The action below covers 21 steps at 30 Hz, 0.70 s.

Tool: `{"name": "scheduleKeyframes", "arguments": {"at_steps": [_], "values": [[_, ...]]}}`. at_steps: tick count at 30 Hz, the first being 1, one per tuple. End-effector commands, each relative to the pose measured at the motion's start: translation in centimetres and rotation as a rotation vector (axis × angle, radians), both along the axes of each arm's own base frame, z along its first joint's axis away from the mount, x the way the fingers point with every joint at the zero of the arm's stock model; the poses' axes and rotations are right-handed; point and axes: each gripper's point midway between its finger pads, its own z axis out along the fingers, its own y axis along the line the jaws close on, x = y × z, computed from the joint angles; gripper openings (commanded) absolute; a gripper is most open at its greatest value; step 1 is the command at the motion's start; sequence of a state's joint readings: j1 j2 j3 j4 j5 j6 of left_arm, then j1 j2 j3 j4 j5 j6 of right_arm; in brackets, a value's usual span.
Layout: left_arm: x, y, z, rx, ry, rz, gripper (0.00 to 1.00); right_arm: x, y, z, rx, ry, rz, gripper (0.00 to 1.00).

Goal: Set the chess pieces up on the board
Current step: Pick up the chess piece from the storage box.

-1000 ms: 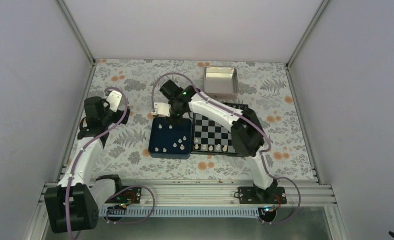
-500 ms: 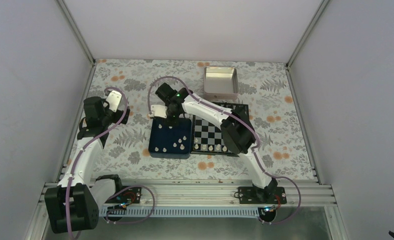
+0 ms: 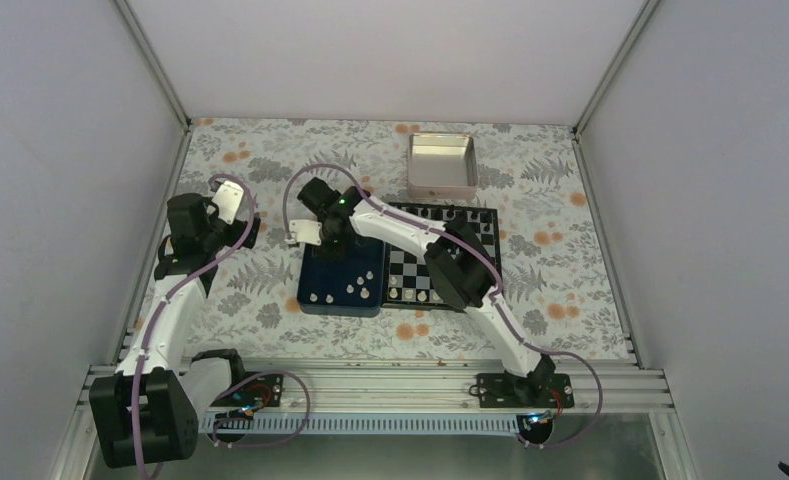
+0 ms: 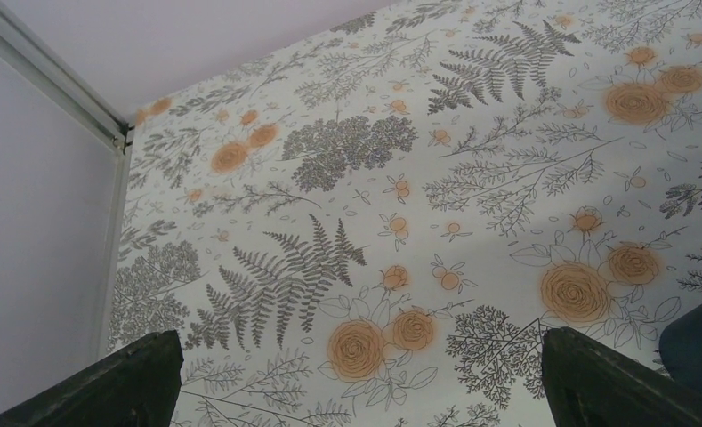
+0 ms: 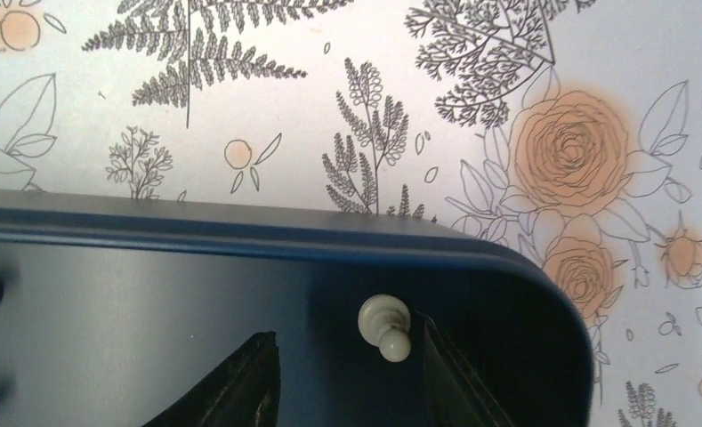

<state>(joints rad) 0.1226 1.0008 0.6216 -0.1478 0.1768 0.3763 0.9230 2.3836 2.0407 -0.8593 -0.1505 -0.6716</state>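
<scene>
Bench (image 3: pixel 270 170): floral cloth; left end effector (image 4: pixel 358 356) hovers over it, spread wide, nothing held.
Board (image 3: pixel 413 268): off to one side of the right end effector (image 5: pixel 347 356), white pieces (image 3: pixel 410 296) along its near row.
Tray (image 5: pixel 151 285): dark blue, its corner right under that end effector; fingers part-way apart, gripping nothing.
Pawn (image 5: pixel 384 327): cream, standing upright, between those fingers, hard by one.
Handling: feather-light, hard, slick, probably rolls; pinch the narrow waist.
</scene>
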Motion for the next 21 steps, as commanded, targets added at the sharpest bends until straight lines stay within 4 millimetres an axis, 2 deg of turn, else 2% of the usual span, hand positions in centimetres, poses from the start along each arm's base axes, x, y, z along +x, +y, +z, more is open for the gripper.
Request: {"name": "scheduleKeyframes", "arguments": {"at_steps": [1,12,14,17,21], "values": [[-0.2,-0.3,0.3,-0.018,-0.018,-0.016,1.00,0.8,1.6,0.8,0.043,-0.045,-0.002,0.43],[-0.2,-0.5,0.2,-0.023,-0.014,-0.025,1.00,0.4,1.7,-1.0,0.016,-0.027,0.007,0.41],[-0.2,-0.5,0.2,-0.023,-0.013,-0.025,1.00,0.3,1.6,-1.2,0.010,-0.023,0.008,0.36],[-0.2,-0.5,0.1,-0.024,-0.011,-0.027,1.00,0.1,1.6,-1.1,0.010,-0.016,0.010,0.24],[-0.2,-0.5,0.2,-0.024,-0.013,-0.025,1.00,-0.2,1.5,0.1,0.025,-0.020,0.008,0.10]]}}
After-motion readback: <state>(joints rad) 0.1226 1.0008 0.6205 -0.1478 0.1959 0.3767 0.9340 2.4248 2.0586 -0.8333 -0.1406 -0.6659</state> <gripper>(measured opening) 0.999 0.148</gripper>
